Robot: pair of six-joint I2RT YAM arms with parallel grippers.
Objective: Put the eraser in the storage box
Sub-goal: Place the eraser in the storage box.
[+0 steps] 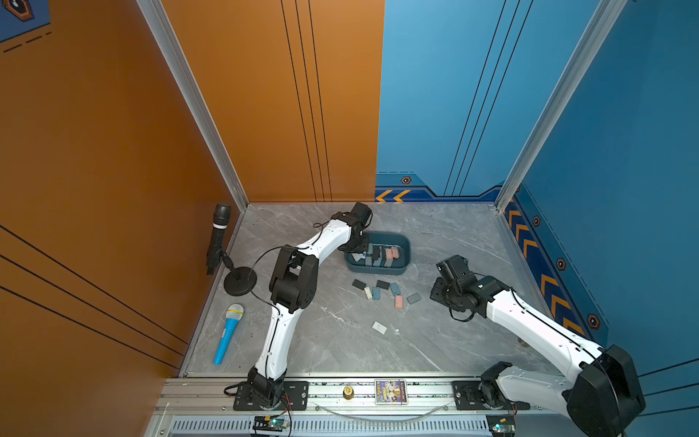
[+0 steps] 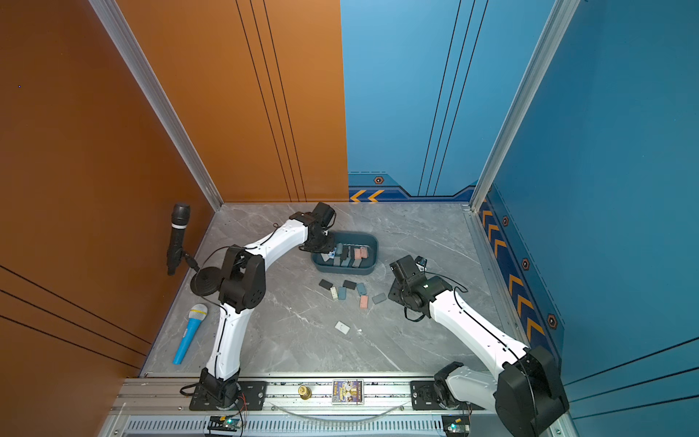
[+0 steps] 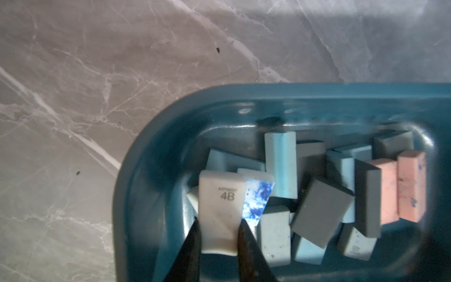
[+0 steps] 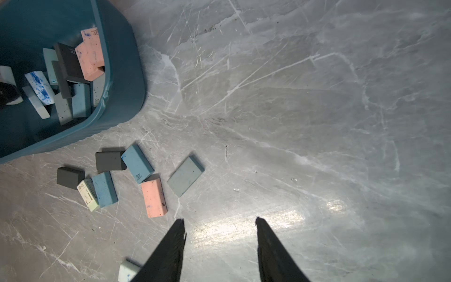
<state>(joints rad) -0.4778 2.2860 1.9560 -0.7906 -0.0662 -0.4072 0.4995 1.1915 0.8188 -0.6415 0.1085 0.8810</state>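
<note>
Count 8 erasers loose on table (image 1: 454, 234): 2 black erasers (image 4: 110, 161), 2 blue erasers (image 4: 138, 162), 1 pink eraser (image 4: 154, 197), 1 grey-green eraser (image 4: 185, 176), 1 cream eraser (image 4: 88, 194), all bunched just beside storage box (image 1: 378, 269), on the robot's side of it; plus 1 lone white eraser (image 1: 379, 327) well apart from the bunch. Inside box: overlapping pile, a dozen or more, can't give exact count; 2 boxed pink erasers (image 3: 412, 185) side by side. Also 2 mics: black microphone (image 1: 219, 234) on round stand (image 1: 240, 280), blue toy microphone (image 1: 229, 333) flat on table.

Seeing left gripper (image 3: 218, 223) over left end of box, clamped on white 4B eraser (image 3: 222, 195), fingers (image 3: 192, 244) pressed against both long sides. Eraser inside box outline, over the pile, blue-stained white eraser (image 3: 258, 195) just beside it; can't tell whether touching erasers beneath. Long axis in line with fingers, crosswise to box's long wall. 4B-printed end pointing away from gripper, past fingertips, toward that wall.

Seeing right gripper (image 4: 219, 221) spread open, nothing between fingers, over bare table next to the loose bunch, grey-green eraser nearest.
</note>
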